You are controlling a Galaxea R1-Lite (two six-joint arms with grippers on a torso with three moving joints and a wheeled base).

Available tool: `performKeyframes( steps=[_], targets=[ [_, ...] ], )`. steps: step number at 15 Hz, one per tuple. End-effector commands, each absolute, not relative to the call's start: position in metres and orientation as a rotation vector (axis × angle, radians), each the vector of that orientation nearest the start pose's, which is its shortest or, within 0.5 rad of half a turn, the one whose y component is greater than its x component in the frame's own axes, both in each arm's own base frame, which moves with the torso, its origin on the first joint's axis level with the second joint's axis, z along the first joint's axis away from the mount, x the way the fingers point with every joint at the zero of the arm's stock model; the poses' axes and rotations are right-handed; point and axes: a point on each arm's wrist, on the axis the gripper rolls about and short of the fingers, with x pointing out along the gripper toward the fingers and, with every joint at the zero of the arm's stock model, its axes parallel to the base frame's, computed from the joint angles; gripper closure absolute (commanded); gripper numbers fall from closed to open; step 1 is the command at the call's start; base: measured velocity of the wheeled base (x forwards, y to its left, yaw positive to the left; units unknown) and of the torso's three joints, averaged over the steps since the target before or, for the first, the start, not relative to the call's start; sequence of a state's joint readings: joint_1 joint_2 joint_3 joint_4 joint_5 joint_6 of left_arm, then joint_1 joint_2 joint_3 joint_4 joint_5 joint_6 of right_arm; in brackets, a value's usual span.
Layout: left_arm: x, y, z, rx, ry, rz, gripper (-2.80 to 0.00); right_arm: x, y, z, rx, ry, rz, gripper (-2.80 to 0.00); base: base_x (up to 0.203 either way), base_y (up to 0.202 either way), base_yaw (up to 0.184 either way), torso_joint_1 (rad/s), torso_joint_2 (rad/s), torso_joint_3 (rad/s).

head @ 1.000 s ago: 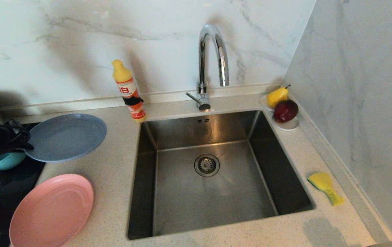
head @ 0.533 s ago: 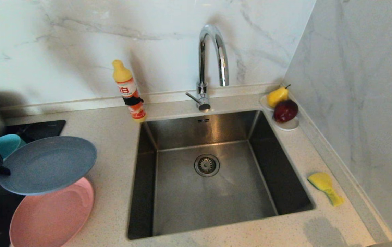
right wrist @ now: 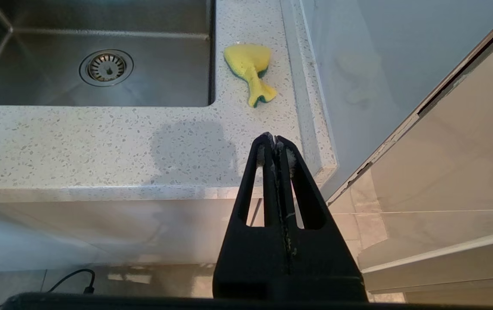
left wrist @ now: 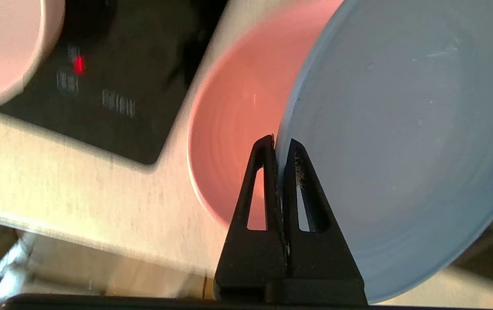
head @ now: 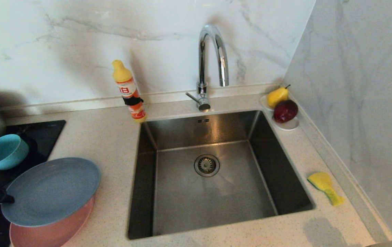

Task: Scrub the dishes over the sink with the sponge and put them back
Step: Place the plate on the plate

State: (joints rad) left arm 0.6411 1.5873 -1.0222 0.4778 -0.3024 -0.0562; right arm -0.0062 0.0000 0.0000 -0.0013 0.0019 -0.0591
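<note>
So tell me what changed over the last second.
The left gripper, shut on the round grey-blue plate's rim, carried it toward the robot until it hangs over the salmon-pink plate, uncovering the teal bowl. The yellow sponge and right gripper stayed put.

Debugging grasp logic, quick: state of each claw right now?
Left claw: shut on the grey-blue plate rim.
Right claw: shut, empty, parked off the counter edge.

A home kitchen: a steel sink (head: pixel 213 171) with chrome tap (head: pixel 211 58) set in a speckled worktop (head: pixel 113 137), marble-look wall, black hob (head: pixel 38 133) at left.
</note>
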Motion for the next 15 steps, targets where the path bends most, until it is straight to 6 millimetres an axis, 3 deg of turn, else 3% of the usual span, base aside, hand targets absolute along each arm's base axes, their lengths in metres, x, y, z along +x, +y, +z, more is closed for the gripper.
performKeyframes(
  steps=[1, 7, 12, 15],
  targets=[
    [0.201, 0.142, 0.173, -0.546, 0.957, 0.332, 0.0, -0.023, 0.0, 0.076, -0.06, 0.0, -0.003, 0.0, 0.0, 0.0, 0.0, 0.0, 0.0, 0.0],
    [0.194, 0.146, 0.168, -0.575, 0.952, 0.327, 0.0, -0.023, 0.0, 0.076, -0.06, 0.0, -0.005, 0.0, 0.0, 0.0, 0.0, 0.0, 0.0, 0.0],
    [0.177, 0.163, 0.167, -0.56, 0.946, 0.373, 0.0, -0.023, 0.0, 0.076, -0.06, 0.0, -0.005, 0.0, 0.0, 0.0, 0.0, 0.0, 0.0, 0.0],
    [0.167, 0.156, 0.168, -0.554, 0.94, 0.369, 0.0, -0.023, 0.0, 0.076, -0.06, 0.0, -0.005, 0.0, 0.0, 0.0, 0.0, 0.0, 0.0, 0.0]
  ],
)
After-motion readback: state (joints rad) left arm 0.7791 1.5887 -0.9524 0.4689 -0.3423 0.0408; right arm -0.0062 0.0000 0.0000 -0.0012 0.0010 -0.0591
